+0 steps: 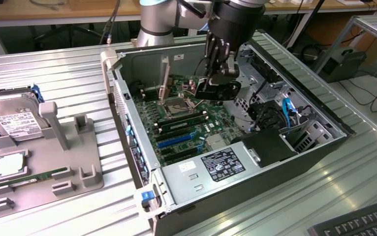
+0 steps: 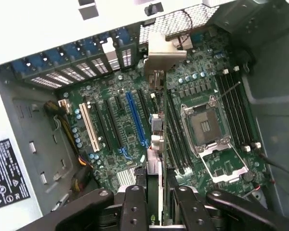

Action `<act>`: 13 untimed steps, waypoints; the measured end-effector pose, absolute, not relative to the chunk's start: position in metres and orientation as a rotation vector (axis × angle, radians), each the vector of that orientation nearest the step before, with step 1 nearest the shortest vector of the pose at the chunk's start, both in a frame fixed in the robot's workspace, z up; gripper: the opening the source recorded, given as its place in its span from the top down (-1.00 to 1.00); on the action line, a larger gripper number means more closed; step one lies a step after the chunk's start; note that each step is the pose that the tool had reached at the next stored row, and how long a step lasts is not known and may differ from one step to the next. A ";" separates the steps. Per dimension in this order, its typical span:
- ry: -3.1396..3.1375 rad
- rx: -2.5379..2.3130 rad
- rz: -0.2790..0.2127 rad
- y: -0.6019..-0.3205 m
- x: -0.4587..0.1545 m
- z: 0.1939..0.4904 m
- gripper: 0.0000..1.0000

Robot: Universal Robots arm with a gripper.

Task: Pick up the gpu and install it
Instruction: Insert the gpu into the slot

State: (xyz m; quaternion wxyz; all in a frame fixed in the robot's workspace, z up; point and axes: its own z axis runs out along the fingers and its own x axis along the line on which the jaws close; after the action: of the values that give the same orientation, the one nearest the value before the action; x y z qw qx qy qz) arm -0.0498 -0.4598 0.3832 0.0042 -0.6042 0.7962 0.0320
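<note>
The gpu [image 2: 154, 139] is a thin black card seen edge-on in the wrist view, with its silvery bracket [image 2: 161, 50] close to the case's rear slot panel. My gripper [image 2: 156, 192] is shut on it, one dark finger [image 2: 135, 204] on each side of the card. In the exterior view the gripper [image 1: 215, 86] is above the open PC case [image 1: 306, 83], and the gpu's bracket [image 1: 164, 76] stands upright towards the rear wall. The card hangs well above the motherboard, between the blue slot [image 2: 135, 120] and the memory slots; it touches no slot.
The CPU socket [image 2: 204, 127] lies beside the card. A power supply [image 1: 221, 164] fills the case's near end, with drive cages and cables on the exterior view's right. A grey fixture [image 1: 77, 157] on the left holds a hard drive [image 1: 15, 123] and a green memory stick [image 1: 34, 177].
</note>
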 end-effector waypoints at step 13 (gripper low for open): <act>2.343 -2.072 0.089 -0.461 -0.056 0.376 0.47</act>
State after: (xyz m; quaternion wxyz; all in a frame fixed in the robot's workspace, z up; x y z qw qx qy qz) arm -0.0557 -0.4609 0.3760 0.0064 -0.6622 0.7487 0.0285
